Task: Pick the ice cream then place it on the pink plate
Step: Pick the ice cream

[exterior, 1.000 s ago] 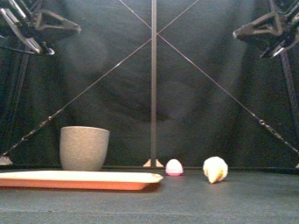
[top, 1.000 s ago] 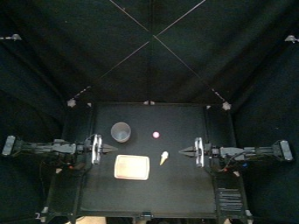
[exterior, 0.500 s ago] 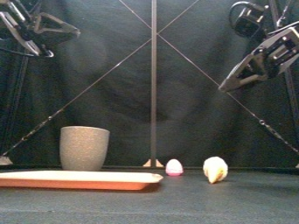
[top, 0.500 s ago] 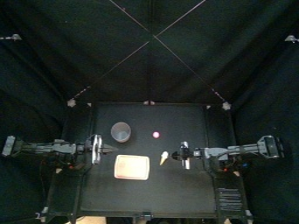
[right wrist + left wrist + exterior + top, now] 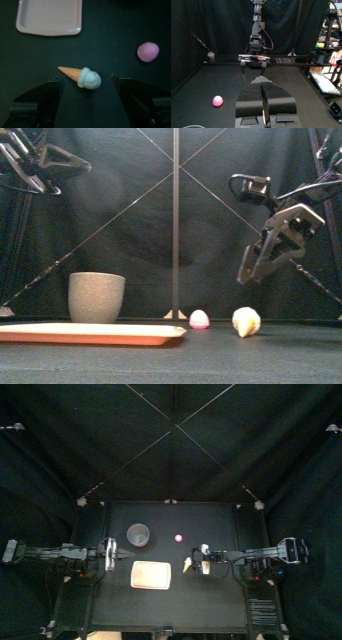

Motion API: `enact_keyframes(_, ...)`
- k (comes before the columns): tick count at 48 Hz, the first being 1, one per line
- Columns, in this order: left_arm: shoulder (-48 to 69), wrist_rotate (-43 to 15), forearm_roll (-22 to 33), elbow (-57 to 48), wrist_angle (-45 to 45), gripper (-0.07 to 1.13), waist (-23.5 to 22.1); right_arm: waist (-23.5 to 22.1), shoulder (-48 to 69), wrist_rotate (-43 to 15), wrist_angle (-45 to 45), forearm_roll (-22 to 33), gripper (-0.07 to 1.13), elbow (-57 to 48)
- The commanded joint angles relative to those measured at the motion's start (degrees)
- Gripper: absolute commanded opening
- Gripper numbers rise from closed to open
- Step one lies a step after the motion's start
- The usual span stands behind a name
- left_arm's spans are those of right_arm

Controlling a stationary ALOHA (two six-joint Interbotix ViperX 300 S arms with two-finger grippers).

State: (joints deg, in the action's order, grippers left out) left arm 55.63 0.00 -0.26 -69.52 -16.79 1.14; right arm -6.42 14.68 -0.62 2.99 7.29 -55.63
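Right gripper [image 5: 87, 80], jaws spread wide over the ice cream [image 5: 81, 76], may knock it rolling if one jaw lands first.

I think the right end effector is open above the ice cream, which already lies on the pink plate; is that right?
Not quite: the ice cream lies on the table, apart from the pink plate, as the right wrist view shows. The right end effector is indeed open above it.

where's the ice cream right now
In the top view the ice cream lies on the table right of centre, just right of the pink tray, below the open right gripper.
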Motion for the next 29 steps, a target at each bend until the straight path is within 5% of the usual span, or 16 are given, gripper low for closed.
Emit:
enact_keyframes(1,-0.18,-0.18,-0.09,0.62,-0.26,-0.04,0.35,-0.97,-1.67,-0.09,2.02,0.88,1.04,1.67)
enact_keyframes(29,-0.18,-0.18,-0.09,0.44,-0.18,-0.04,0.44,0.26,-12.66,-0.18,2.9,1.14,1.03,7.47)
